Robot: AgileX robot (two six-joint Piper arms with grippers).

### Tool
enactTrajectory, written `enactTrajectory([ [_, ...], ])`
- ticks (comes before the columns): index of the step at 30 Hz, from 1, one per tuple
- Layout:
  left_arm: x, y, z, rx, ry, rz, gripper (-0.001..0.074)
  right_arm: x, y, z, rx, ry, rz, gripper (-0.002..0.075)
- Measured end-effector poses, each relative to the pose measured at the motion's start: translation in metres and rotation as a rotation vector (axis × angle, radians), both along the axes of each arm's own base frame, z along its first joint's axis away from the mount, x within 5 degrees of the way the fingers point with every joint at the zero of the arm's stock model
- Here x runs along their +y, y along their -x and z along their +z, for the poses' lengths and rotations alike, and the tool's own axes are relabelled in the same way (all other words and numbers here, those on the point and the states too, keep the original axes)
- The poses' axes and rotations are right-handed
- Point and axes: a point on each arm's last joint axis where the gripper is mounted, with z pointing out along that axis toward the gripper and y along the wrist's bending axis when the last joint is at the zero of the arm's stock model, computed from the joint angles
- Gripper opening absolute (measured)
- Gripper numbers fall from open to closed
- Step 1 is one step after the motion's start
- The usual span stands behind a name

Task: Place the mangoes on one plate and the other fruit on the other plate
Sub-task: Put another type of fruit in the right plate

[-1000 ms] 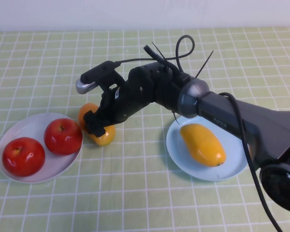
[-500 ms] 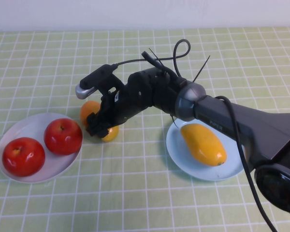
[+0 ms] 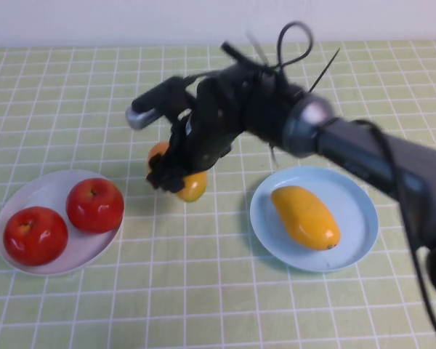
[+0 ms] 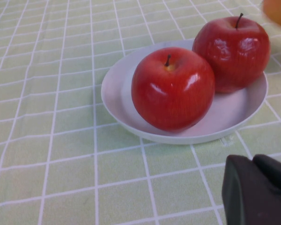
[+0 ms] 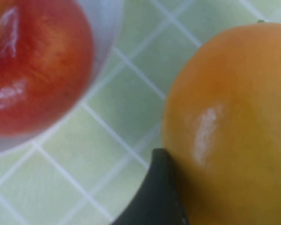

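Right tool (image 3: 176, 177) was seen reached across to the middle of the bench (image 3: 203, 291), clamped on a mango (image 3: 191, 185) between the two plates. A dark finger (image 5: 154, 197) was pressed against the orange skin in the right wrist view. It could not be told whether the fruit was clear of the checked cloth or resting on it.

A second mango (image 3: 305, 217) was lying on the blue plate (image 3: 360, 222), on the robot's right side, well apart from the held one.

Two red apples were sitting side by side on the white plate (image 3: 36, 196) on the left: one (image 3: 35, 234) nearer the robot, the other (image 3: 94, 204) nearer the held mango. They were touching or very nearly so in the left wrist view.

Left tool (image 4: 257, 187) was noted only as a dark edge low near the white plate; it was shut on nothing.
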Motion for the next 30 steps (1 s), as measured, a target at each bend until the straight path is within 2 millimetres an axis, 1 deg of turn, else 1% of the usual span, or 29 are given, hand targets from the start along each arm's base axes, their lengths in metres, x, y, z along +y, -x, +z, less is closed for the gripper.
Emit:
enactTrajectory([
  [1,0.000,0.000,0.000,0.000,0.000,0.000,0.0000,-0.006,0.002,0.009,0.006,0.012,-0.027,0.0546],
  [4,0.000,0.000,0.000,0.000,0.000,0.000,0.0000,-0.034,0.009,0.040,-0.014,0.043,-0.114,0.0546],
  [6,0.000,0.000,0.000,0.000,0.000,0.000,0.0000,-0.058,0.013,0.050,-0.019,0.066,-0.162,0.0546],
  [8,0.000,0.000,0.000,0.000,0.000,0.000,0.0000,-0.081,0.017,0.052,-0.013,0.085,-0.198,0.0546],
  [13,0.000,0.000,0.000,0.000,0.000,0.000,0.0000,-0.141,0.026,0.047,0.035,0.113,-0.329,0.0546],
  [15,0.000,0.000,0.000,0.000,0.000,0.000,0.0000,-0.163,0.028,0.042,0.060,0.126,-0.400,0.0546],
  [17,0.000,0.000,0.000,0.000,0.000,0.000,0.0000,-0.180,0.027,0.035,0.084,0.139,-0.451,0.0546],
  [21,0.000,0.000,0.000,0.000,0.000,0.000,0.0000,-0.202,0.025,0.020,0.123,0.161,-0.511,0.0546],
  [24,0.000,0.000,0.000,0.000,0.000,0.000,0.0000,-0.211,0.022,0.013,0.123,0.155,-0.533,0.0546],
  [28,0.000,0.000,0.000,0.000,0.000,0.000,0.0000,-0.211,0.021,0.006,0.123,0.145,-0.535,0.0546],
  [30,0.000,0.000,0.000,0.000,0.000,0.000,0.0000,-0.210,0.019,-0.002,0.142,0.144,-0.537,0.0556],
])
